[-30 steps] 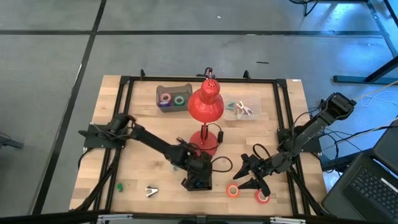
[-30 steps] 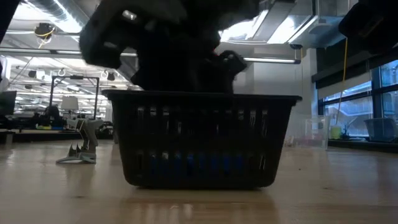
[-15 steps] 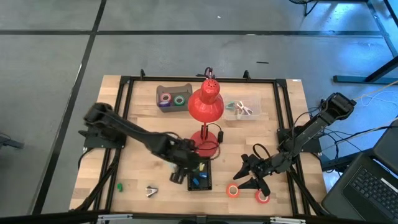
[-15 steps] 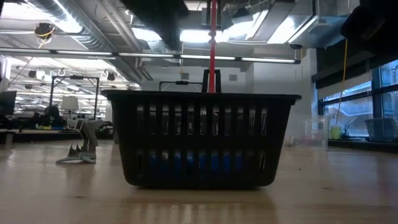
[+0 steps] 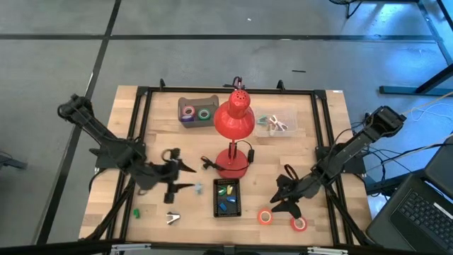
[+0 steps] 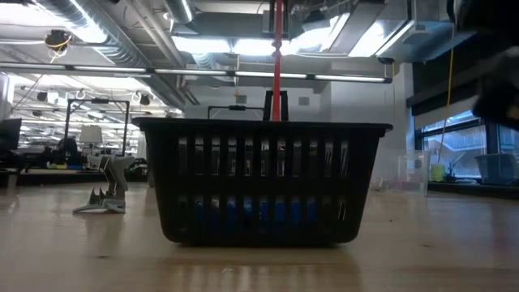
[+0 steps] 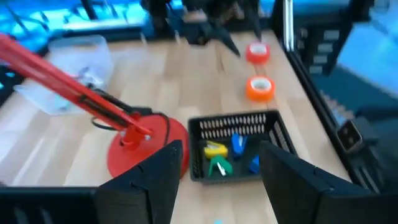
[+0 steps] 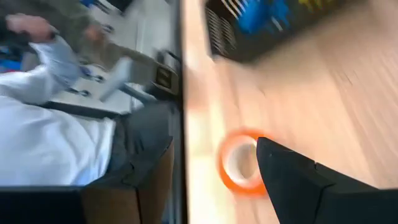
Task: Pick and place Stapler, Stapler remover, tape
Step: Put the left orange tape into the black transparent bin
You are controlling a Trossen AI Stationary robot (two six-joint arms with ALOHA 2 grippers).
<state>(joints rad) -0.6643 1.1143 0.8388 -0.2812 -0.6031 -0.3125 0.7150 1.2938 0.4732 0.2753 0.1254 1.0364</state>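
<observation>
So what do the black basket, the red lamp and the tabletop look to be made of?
The black basket looks like moulded matte plastic, going by its even slotted walls. The red lamp seems to be glossy painted metal or plastic; its shade catches a highlight. The tabletop looks like pale wood, with plank lines showing.

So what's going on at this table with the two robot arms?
Two arms are sorting small office items into a black basket near the table's front edge, by a red lamp. The basket already holds a few small coloured pieces. The left gripper hangs open and empty beside the basket, on its left. The right gripper is open too, poised over an orange tape roll; a red roll lies next to it. A metal staple remover waits at the front left.
</observation>
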